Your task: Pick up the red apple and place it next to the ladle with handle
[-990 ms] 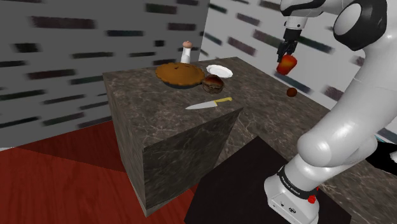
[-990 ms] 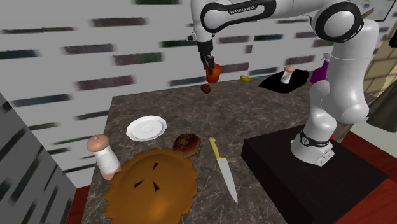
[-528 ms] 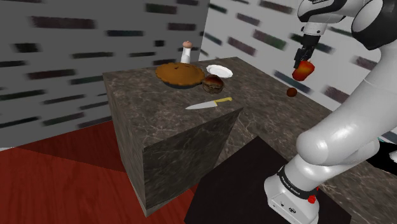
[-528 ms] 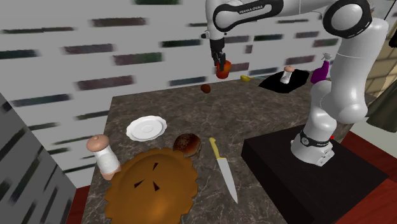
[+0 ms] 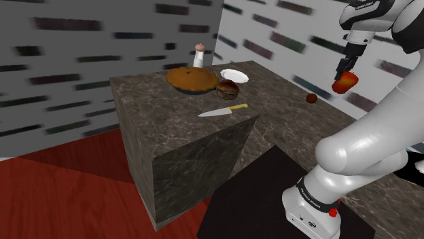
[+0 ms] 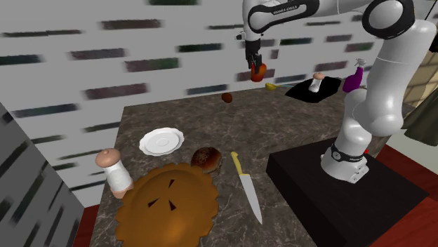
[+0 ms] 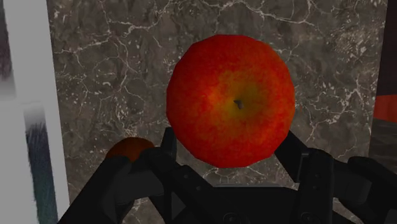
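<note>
My black gripper is shut on the red apple and holds it in the air above the dark marble counter, near the wall. In the second exterior view the gripper carries the apple to the right of a small brown ball. In the wrist view the apple sits between the fingers of the gripper, stem side facing the camera. A purple thing with a thin top stands behind the arm; I cannot tell if it is the ladle.
On the counter lie a pie, a yellow-handled knife, a white plate, a brown bun and a shaker. Further along are a black mat with a second shaker and a small yellow thing.
The gripper has carried the apple to the right in both exterior views, away from the small brown ball and a little higher. The grip has stayed the same.
</note>
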`<state>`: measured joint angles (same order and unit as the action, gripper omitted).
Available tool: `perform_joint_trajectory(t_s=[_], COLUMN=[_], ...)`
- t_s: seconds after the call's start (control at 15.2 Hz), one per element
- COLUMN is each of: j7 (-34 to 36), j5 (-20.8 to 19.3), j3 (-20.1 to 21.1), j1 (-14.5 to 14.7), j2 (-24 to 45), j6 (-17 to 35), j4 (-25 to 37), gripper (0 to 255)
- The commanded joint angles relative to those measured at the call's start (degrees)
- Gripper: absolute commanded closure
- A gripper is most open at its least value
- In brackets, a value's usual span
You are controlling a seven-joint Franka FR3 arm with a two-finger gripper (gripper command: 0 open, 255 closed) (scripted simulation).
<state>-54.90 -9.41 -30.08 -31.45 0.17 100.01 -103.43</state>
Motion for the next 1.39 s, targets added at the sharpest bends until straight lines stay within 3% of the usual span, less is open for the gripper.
perform_joint_trajectory(t_s=[0.0,0.79,1.32], j7=[-2.9,-20.5,-20.0], j5=[-0.4,1.3,1.6], j3=[-1.5,-10.0,-10.1], j1=[-1.5,-10.4,-10.6], j2=[-0.3,3.1,3.9], j6=[0.7,3.7,9.7], j4=[-0.5,2.1,-3.2], gripper=[255,255,255])
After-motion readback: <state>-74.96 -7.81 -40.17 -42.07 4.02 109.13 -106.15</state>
